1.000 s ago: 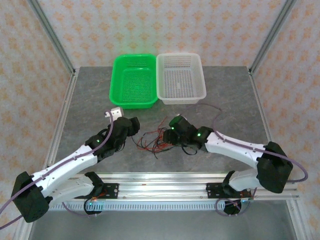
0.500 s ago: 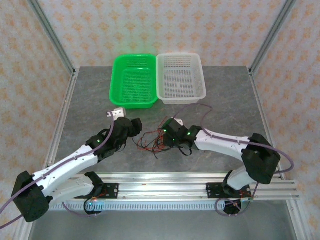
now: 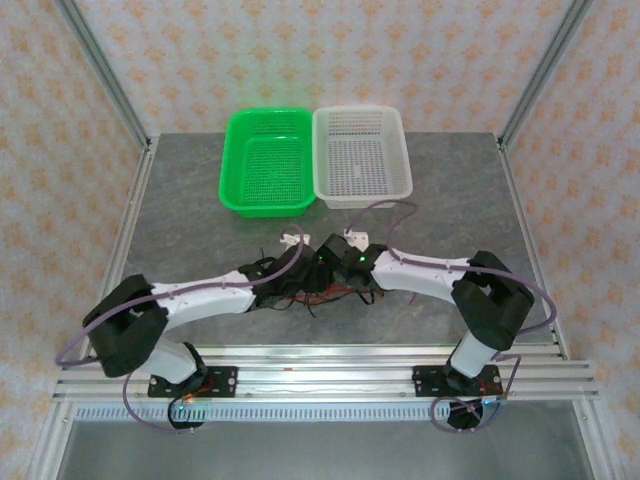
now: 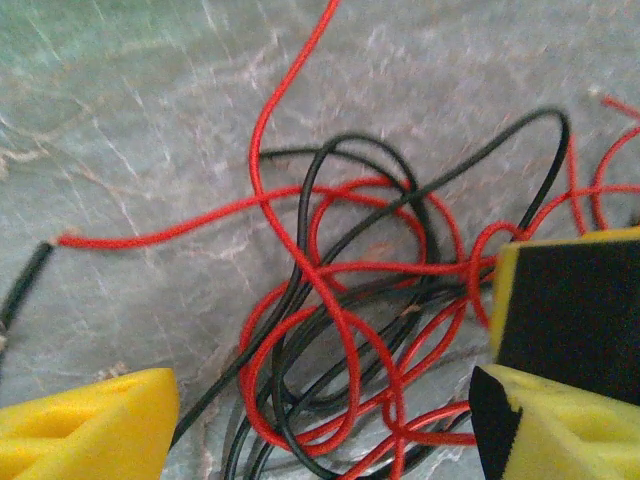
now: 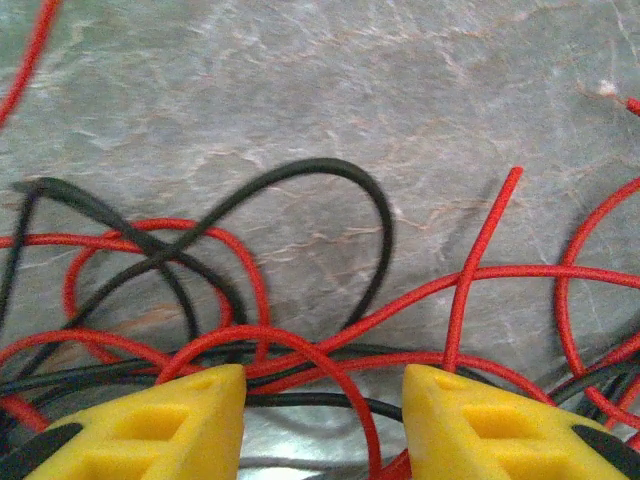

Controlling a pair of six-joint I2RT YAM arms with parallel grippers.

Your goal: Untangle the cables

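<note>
You're holding the left gripper (image 4: 320, 430) spread wide, with its yellow fingers straddling the knot of red and black cables (image 4: 330, 300) and pinching nothing. You're holding the right gripper (image 5: 320, 420) parted too, with a narrower gap. A red loop and a black strand are crossing between its fingers, and nothing looks clamped. Both grippers are sitting almost nose to nose over the same knot. The yellow-and-black block (image 4: 570, 300) at the right of the left wrist view is likely a right gripper finger, just beside the left one.

The cables are lying in one heap on the grey counter (image 3: 200, 230), near its middle and well short of the baskets. Loose red ends are trailing out to the sides.

Risks, my read:
- **Multiple strands:** If you're closing here, you're closing on a crowded patch. Either gripper is likely catching several strands at once, and pulling apart is then tightening the knot instead of freeing one wire.
- **Collision:** With fingers this close, you're also risking a bump between grippers.
- **Slipping:** Wire this thin may be slipping out of a loose pinch.

The green basket (image 3: 265, 160) and white basket (image 3: 360, 160) are sitting side by side at the far edge, both empty.
</note>
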